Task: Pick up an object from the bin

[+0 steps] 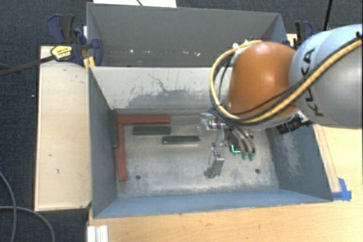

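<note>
Lettering KUKA runs along the grey arm point(332, 79). Its fingers point(214, 166) look closed on nothing, low toward the bin's point(187, 37) 4 o'clock. Dark green bars point(180, 140) lie apart at their 10 o'clock.

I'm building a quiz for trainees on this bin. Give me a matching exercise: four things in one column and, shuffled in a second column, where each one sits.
Things
1. red L-shape
2. green bar
3. dark bar
4. gripper

Places
A. middle of the floor, just left of the gripper
B. above the floor, right of centre
C. hugging the floor's far-left corner
D. beside the L's far arm, inside the corner

Pairs: 1-C, 2-D, 3-A, 4-B
</note>
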`<state>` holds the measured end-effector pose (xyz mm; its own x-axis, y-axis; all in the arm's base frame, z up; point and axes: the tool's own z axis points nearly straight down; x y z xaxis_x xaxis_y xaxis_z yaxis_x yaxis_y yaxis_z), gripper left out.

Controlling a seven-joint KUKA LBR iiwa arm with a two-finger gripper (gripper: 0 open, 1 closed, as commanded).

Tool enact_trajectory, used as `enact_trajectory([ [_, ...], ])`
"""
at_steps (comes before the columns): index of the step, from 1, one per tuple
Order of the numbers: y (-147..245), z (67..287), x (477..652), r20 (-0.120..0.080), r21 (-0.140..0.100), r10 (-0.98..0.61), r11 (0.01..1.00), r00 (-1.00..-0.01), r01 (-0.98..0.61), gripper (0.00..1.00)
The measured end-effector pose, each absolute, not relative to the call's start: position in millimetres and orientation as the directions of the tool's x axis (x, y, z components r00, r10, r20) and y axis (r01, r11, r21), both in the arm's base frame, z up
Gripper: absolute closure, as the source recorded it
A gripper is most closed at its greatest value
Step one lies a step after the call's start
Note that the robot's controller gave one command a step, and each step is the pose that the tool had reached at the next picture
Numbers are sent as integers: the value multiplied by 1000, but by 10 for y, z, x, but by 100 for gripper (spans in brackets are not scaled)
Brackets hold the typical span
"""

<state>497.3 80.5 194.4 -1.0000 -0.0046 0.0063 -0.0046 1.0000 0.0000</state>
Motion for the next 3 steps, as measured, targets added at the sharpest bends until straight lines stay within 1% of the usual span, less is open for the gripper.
enact_trajectory([
  [1, 801, 1985, 4991, -2, 1, -2, 1000, -1000, -2, 0],
  [2, 1069, 1462, 5255, -9, 2, 31, 1000, -999, 31, 0],
  [3, 859, 1177, 5495, 2, 3, -53, 999, -999, -53, 0],
])
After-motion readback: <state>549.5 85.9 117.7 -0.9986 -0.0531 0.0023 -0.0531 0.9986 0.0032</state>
